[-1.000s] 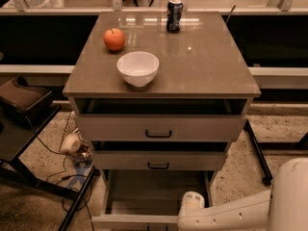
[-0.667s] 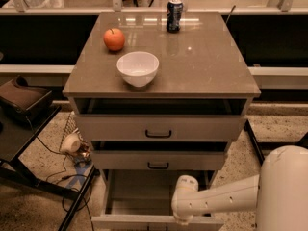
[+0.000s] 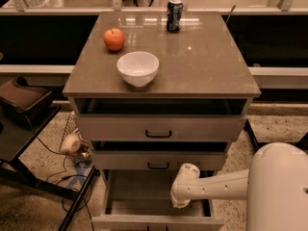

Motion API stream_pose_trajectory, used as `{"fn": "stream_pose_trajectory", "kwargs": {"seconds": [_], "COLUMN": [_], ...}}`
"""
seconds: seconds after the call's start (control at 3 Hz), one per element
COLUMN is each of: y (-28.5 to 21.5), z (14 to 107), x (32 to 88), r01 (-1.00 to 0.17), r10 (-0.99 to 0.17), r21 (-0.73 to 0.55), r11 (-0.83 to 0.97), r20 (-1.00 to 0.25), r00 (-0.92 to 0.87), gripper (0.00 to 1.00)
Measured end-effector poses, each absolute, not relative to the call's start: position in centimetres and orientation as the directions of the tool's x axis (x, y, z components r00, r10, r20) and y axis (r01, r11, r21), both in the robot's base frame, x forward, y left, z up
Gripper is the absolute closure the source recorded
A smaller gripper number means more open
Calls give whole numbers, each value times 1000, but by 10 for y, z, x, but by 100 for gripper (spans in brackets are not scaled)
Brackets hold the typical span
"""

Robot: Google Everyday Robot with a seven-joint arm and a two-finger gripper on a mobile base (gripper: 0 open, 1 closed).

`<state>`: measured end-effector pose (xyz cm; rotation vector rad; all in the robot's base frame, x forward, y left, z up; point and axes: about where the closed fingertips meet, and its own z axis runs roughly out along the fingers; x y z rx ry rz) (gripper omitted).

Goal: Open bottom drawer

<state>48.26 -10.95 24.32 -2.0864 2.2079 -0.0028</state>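
Pale grey bottom drawer [image 3: 139,192] stands pulled out, spreading left beneath the white gripper [image 3: 179,201], which hangs inside it, probably for pulling; grip unreadable.

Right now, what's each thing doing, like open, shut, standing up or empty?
Bottom drawer: pulled out, tray showing.
Middle drawer: pushed in.
Top drawer: pushed in.
Bowl: upright, looks empty.
Can: standing upright.
Apple: whole, stem up.
Claw: at the arm's end, over the open bottom drawer's tray.
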Motion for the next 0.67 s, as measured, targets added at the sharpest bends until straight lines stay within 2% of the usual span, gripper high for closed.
{"fn": "stream_pose_trajectory", "kwargs": {"seconds": [0.67], "y": [-112], "z": [218], "x": [489], "r01": [-997], "r10": [-995], "r21": [-50], "r11": [53], "r20": [-90], "r00": [-49], "gripper": [100]}}
